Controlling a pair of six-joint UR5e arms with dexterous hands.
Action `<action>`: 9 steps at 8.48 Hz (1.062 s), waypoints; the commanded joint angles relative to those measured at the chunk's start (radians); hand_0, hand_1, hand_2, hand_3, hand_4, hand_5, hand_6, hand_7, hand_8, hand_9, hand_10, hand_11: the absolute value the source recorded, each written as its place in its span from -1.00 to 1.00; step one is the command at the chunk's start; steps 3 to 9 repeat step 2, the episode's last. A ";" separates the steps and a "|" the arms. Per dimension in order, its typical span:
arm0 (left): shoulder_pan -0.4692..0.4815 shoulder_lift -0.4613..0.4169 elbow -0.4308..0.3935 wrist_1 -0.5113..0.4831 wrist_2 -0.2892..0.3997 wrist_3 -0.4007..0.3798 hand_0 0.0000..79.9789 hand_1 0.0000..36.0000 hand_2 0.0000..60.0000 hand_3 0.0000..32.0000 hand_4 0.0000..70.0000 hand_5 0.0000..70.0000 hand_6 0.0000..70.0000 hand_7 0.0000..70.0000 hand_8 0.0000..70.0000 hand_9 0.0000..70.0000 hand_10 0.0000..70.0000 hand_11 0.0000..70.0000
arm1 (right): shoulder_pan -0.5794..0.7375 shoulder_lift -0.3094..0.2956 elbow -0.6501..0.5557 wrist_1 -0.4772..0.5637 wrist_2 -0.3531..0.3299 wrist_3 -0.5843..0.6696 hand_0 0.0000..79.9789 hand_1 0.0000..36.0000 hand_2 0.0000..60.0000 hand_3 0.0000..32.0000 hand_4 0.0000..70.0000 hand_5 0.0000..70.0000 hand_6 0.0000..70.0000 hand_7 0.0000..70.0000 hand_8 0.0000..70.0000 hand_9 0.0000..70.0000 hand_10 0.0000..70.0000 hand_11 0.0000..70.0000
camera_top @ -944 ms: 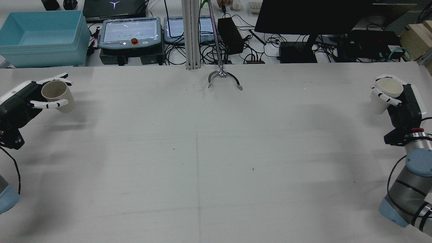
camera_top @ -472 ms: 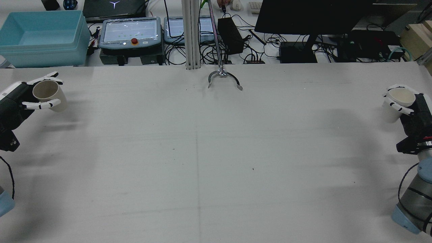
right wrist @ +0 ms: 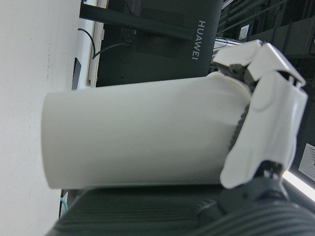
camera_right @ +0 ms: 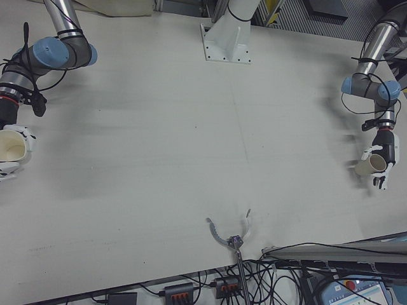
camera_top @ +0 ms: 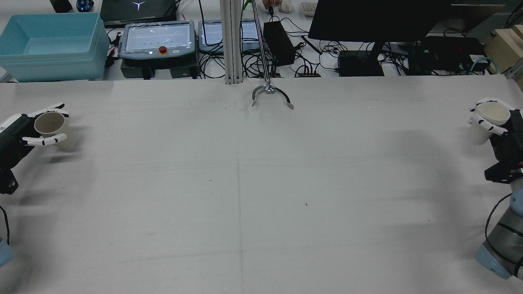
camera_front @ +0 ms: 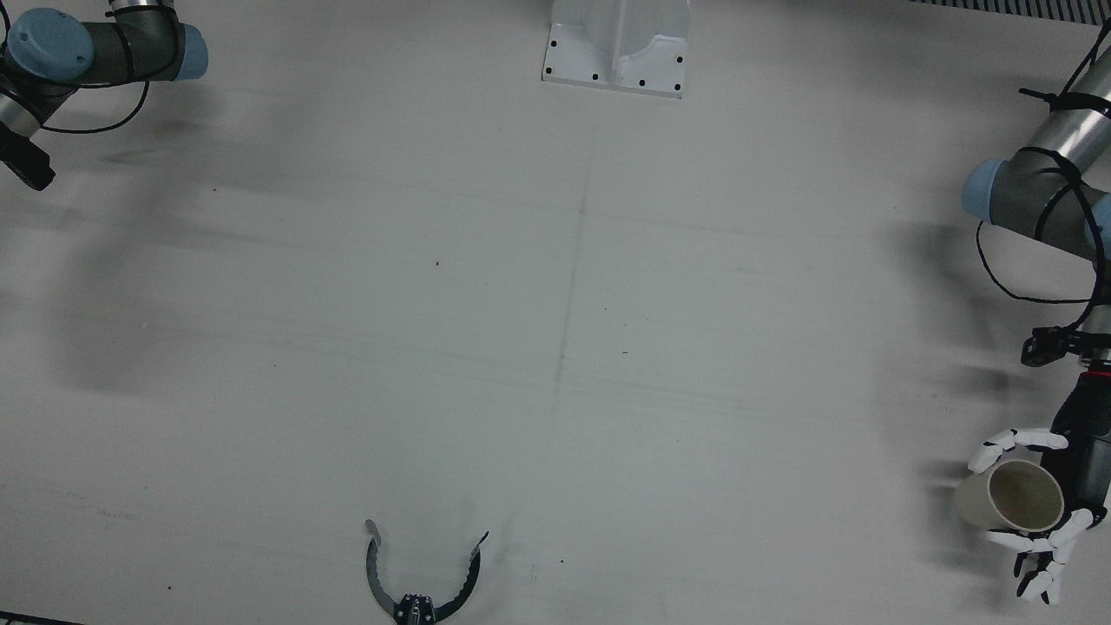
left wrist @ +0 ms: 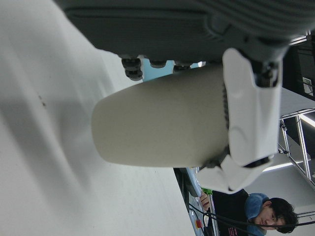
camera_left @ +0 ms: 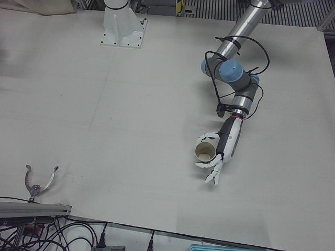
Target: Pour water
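Note:
My left hand (camera_top: 16, 136) is shut on a tan paper cup (camera_top: 52, 127) at the table's far left edge in the rear view. The cup is upright, its mouth open and its inside looking empty. The hand (camera_front: 1037, 508) and cup (camera_front: 1011, 499) also show in the front view, and in the left-front view as hand (camera_left: 222, 149) and cup (camera_left: 205, 152). My right hand (camera_top: 504, 132) is shut on an upright white paper cup (camera_top: 486, 120) at the far right edge. The right-front view shows this cup (camera_right: 13, 150) too. Both cups are held clear of the table.
A metal claw-shaped tool (camera_top: 271, 96) on a rod lies at the middle of the table's far edge. A white mount base (camera_front: 616, 52) stands at the robot side. A blue bin (camera_top: 49, 45), pendants and a monitor sit beyond the table.
Both hands have moved outward with their cups: the left hand further left and a little nearer the robot, the right hand further right. Both grips are unchanged.

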 commanded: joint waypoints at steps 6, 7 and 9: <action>0.030 0.011 0.035 -0.037 0.004 -0.005 0.24 0.36 0.01 -1.00 -0.90 -0.93 -0.99 -0.83 -1.00 -1.00 -0.97 -0.90 | 0.020 0.001 0.010 0.000 -0.006 0.001 0.24 0.41 1.00 -1.00 0.01 0.30 0.37 0.55 -0.08 0.22 0.00 0.46; 0.030 0.011 0.035 -0.037 0.004 -0.005 0.24 0.36 0.01 -1.00 -0.90 -0.93 -0.99 -0.83 -1.00 -1.00 -0.97 -0.90 | 0.020 0.001 0.010 0.000 -0.006 0.001 0.24 0.41 1.00 -1.00 0.01 0.30 0.37 0.55 -0.08 0.22 0.00 0.46; 0.030 0.011 0.035 -0.037 0.004 -0.005 0.24 0.36 0.01 -1.00 -0.90 -0.93 -0.99 -0.83 -1.00 -1.00 -0.97 -0.90 | 0.020 0.001 0.010 0.000 -0.006 0.001 0.24 0.41 1.00 -1.00 0.01 0.30 0.37 0.55 -0.08 0.22 0.00 0.46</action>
